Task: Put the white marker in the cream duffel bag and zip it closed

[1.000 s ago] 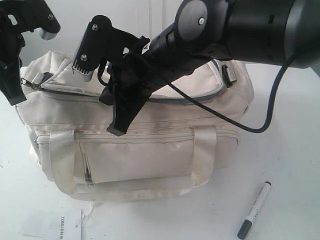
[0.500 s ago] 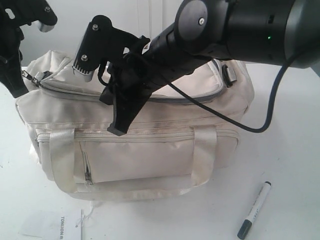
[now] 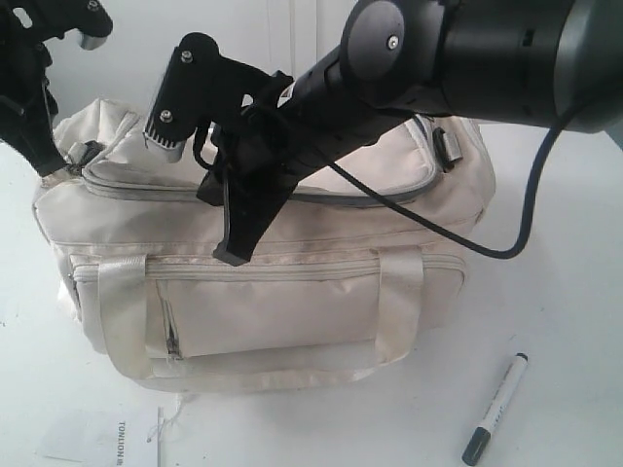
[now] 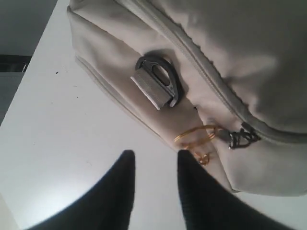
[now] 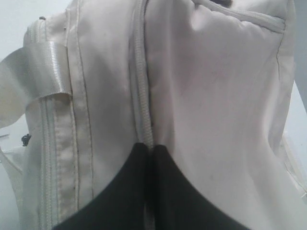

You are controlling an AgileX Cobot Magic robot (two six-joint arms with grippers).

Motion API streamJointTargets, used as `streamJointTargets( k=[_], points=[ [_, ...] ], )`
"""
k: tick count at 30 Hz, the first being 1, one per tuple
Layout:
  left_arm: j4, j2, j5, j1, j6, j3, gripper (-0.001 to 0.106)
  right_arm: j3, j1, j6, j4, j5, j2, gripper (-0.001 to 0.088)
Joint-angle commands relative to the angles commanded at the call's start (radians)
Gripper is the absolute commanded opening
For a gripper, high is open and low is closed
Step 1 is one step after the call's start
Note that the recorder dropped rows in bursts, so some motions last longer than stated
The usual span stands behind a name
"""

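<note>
The cream duffel bag (image 3: pixel 292 311) stands in the middle of the white table. Off its front right corner the white marker (image 3: pixel 496 409) lies on the table, dark cap toward me, outside the bag. My right gripper (image 3: pixel 234 255) reaches across the bag top, shut, its tips (image 5: pixel 147 147) pressed on a piped seam of the bag (image 5: pixel 216 96). At the bag's left end my left gripper (image 3: pixel 51 165) hangs open (image 4: pixel 156 155) over bare table. It is close to the dark zipper pull (image 4: pixel 242 138) and a gold ring (image 4: pixel 196 134), holding nothing.
A black strap ring (image 4: pixel 158 86) sits on the bag's left end. Shiny webbing handles (image 3: pixel 122 311) hang over the front pocket. A printed paper tag (image 3: pixel 107 438) lies at the front left. My right arm's black cable (image 3: pixel 506 243) loops over the bag's right side.
My left gripper has barely moved, still near the bag's left end and zipper pull. The bag's top flap has hardly changed. My right gripper has barely shifted.
</note>
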Motion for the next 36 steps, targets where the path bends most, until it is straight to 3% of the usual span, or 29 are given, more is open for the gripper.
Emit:
streamJointTargets(
  k=[1,4,7,9,14,16,21,27,33,36],
  points=[
    [0.002,-0.017,0.000,0.000,-0.056,0.000,0.058,0.000,0.000,0.000,0.000,0.000,0.000,0.0000],
    [-0.038,-0.080,0.000,0.000,-0.063,0.000,0.057,0.000,0.000,0.004,0.002,0.009,0.000,0.0000],
    [-0.171,-0.134,0.003,0.000,0.036,0.000,0.057,0.000,0.000,0.049,0.004,0.016,-0.006,0.0016],
    [-0.271,-0.149,0.004,0.000,0.136,0.000,0.057,0.000,0.000,0.091,0.004,-0.001,-0.015,0.0090],
    [-0.464,-0.160,0.030,0.000,0.384,0.012,0.057,0.000,0.000,0.186,0.004,0.006,-0.069,0.0424],
    [-0.507,-0.160,0.025,-0.002,0.422,0.026,0.057,0.000,-0.002,0.254,-0.004,0.031,-0.099,0.0484],
    [-0.602,-0.160,-0.037,-0.002,0.517,0.076,0.057,0.003,-0.032,0.415,-0.064,0.239,-0.169,0.0487],
    [-0.757,-0.160,-0.111,-0.002,0.684,0.116,0.058,0.003,-0.053,0.427,-0.073,0.509,-0.185,0.0487],
    [-0.854,-0.139,-0.138,-0.024,0.774,0.117,0.058,0.013,-0.053,0.427,-0.098,0.594,-0.205,0.0413],
    [-0.854,-0.104,-0.135,-0.067,0.912,0.117,0.058,0.050,-0.053,0.427,-0.122,0.587,-0.238,0.0387]
  ],
)
